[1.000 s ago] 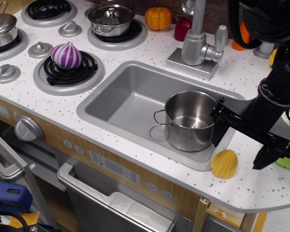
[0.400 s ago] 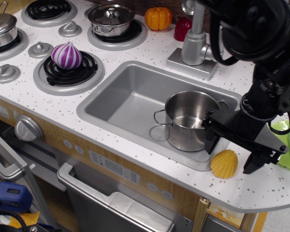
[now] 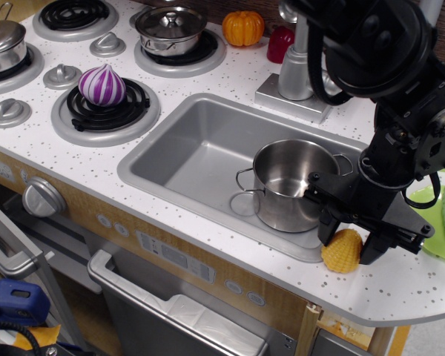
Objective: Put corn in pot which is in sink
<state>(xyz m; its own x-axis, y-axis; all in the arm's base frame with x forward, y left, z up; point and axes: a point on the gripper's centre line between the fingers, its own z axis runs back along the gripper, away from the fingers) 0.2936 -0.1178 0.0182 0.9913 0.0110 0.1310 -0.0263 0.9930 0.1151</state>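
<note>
The corn, a small ribbed yellow stub, lies on the white counter just off the front right corner of the sink. The shiny steel pot with wire loop handles stands upright and empty in the sink's right end. My black gripper is low over the counter with its jaws apart, one finger on the corn's left and the other on its right. The corn sits between them, still resting on the counter. The arm hides part of the pot's right handle.
The faucet stands behind the sink. A green plate with a green item is at the right edge. An orange pumpkin, a red item, a lidded pot and a purple onion are on the stove side.
My gripper has moved left and down from the counter's right side until its fingers straddle the corn. The corn and the pot have stayed where they were.
</note>
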